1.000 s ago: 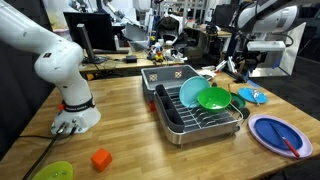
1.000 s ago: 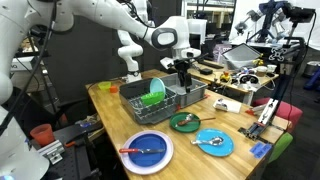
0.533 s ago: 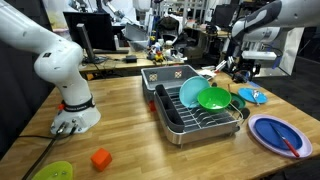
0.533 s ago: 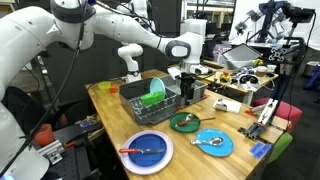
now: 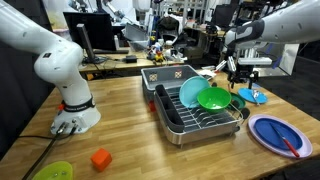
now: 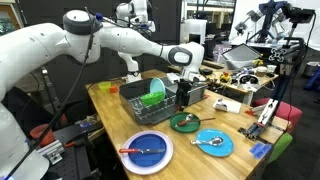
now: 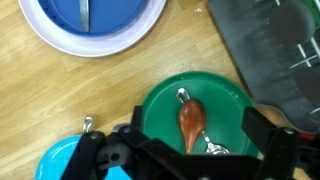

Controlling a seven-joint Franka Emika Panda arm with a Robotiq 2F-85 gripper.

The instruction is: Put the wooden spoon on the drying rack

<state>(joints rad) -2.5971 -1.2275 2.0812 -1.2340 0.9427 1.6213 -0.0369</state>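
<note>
Directly below gripper (image 7: 185,142) | wooden spoon (image 7: 192,120), on green plate (image 7: 158,105) | jaws spread

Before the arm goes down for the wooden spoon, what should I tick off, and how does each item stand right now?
1. Pincer open: ok, its fingers stand wide apart and hold nothing.
2. Pincer lined up over the wooden spoon: ok, in the wrist view the spoon's bowl end lies between the fingers.
3. Spoon's handle free to grasp: ok, nothing lies on it.
4. Spoon at rest: ok, it lies in the green dish on the table.
5. Room on the drying rack: ok, bare wires show in front of the green bowl and teal plate.
</note>
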